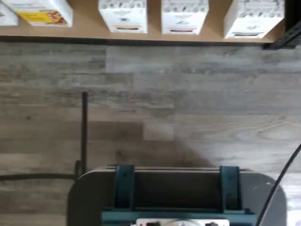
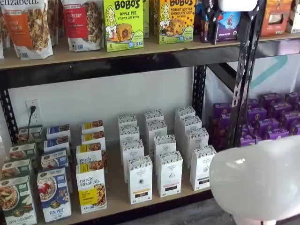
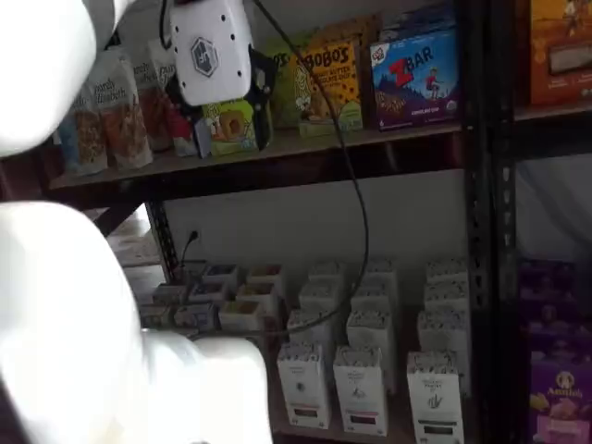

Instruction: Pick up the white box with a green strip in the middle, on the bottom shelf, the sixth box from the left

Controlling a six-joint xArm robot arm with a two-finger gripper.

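The white box with a green strip [image 2: 202,167] stands at the front of the rightmost column of white cartons on the bottom shelf [image 2: 117,187]. It also shows in a shelf view [image 3: 435,400] and in the wrist view [image 1: 252,19]. Similar white cartons [image 2: 140,179] [image 2: 169,173] stand to its left. My gripper [image 3: 222,92] hangs high in front of the upper shelf, far above the box; its white body and dark fingers show in both shelf views [image 2: 233,9]. The fingers have a gap. It holds nothing.
Cereal and granola boxes [image 2: 91,190] fill the shelf's left part. Purple boxes [image 2: 267,122] sit beyond the black perforated upright [image 2: 243,75]. The white arm [image 3: 83,324] blocks much of one shelf view. The dark mount with teal brackets [image 1: 176,193] hangs over grey plank floor [image 1: 188,94].
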